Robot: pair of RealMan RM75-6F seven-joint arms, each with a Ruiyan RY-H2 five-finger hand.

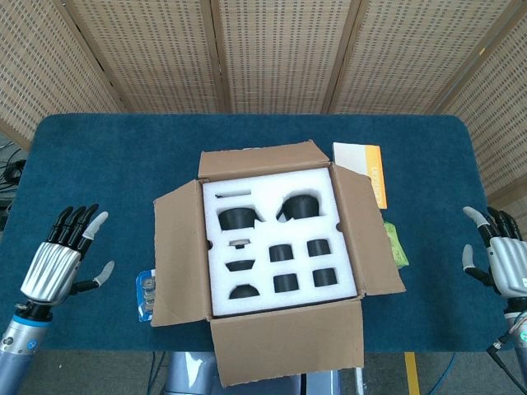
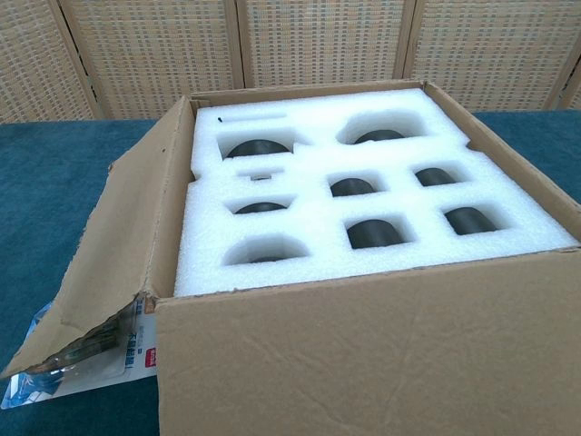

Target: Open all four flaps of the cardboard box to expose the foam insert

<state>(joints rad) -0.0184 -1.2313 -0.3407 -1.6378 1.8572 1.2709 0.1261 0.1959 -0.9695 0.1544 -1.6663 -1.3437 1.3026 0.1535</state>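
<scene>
All four flaps of the cardboard box lie folded out, and the white foam insert sits fully exposed between the two robot hands. Left robot hand hovers off to the box's left, fingers spread, holding nothing; right robot hand hangs well to its right, likewise spread and empty. The job looks finished: best now to keep both hands wide of the flaps above the bench, brushing nothing shut.
</scene>
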